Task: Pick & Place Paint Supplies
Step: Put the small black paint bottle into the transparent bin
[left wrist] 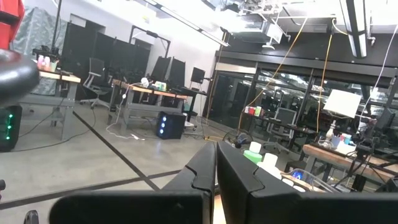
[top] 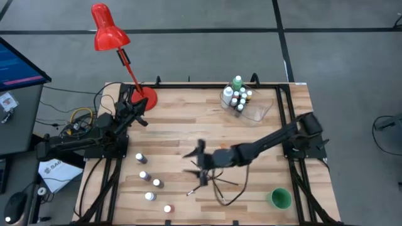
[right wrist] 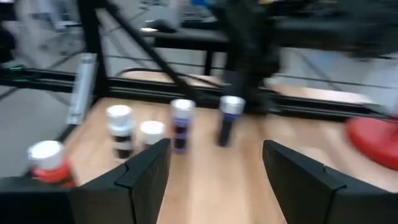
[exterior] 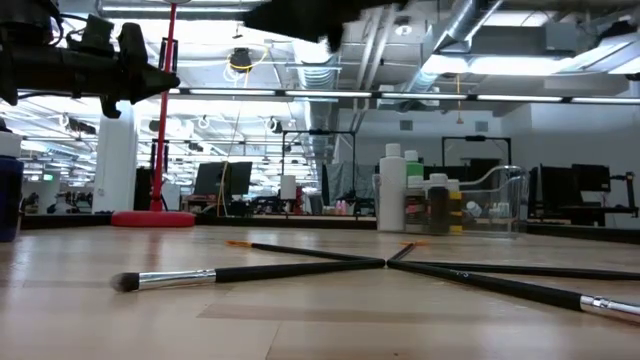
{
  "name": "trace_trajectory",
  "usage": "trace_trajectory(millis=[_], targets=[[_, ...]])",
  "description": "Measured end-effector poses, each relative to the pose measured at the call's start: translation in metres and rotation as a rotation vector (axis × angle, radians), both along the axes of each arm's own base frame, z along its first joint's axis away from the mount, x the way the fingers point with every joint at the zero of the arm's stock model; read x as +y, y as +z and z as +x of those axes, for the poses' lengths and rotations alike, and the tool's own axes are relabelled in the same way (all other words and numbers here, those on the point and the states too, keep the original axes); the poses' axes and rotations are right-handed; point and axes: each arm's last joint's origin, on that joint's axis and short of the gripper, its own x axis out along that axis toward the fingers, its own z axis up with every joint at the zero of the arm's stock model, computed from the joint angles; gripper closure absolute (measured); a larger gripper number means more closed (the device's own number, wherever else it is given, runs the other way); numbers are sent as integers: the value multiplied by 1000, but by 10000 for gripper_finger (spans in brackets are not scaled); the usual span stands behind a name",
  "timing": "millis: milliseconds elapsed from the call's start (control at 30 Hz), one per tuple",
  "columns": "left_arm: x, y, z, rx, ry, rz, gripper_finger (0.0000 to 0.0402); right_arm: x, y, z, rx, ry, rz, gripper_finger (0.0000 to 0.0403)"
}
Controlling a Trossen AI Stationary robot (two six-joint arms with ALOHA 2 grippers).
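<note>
Several tiny white-capped paint bottles (top: 149,182) stand upright on the table's near left part; the right wrist view shows them (right wrist: 180,124) ahead of the fingers. Thin dark paintbrushes (top: 217,182) lie crossed on the wood near the table's middle, flat on the boards (exterior: 250,272). More bottles, a taller green one and a taller white one among them, stand in a clear tub (top: 246,103) at the far right. My right gripper (top: 193,162) hangs open above the table's middle, beside the brushes, with nothing between its fingers (right wrist: 146,171). My left gripper (left wrist: 216,171) is shut, drawn back at the far left by the lamp.
A red desk lamp stands with its base (top: 146,97) on the table's far left corner. A green cup (top: 280,198) sits at the near right. Black frame rails (top: 286,119) run along the table's sides. Bare wood lies between the tub and the brushes.
</note>
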Motion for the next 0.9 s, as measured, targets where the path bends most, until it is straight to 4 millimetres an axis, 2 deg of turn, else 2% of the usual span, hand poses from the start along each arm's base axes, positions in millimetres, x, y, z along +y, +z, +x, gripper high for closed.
trace_trajectory(millis=[233,433,667,900], targets=[[0,0,0,0,0,0,394,25,-15,54,-20,134,-13,152],[0,0,0,0,0,0,394,39,-25,87,-43,220,12,152],[0,0,0,0,0,0,394,46,-37,113,-49,245,19,152],[0,0,0,0,0,0,394,39,-57,134,-33,221,26,152]])
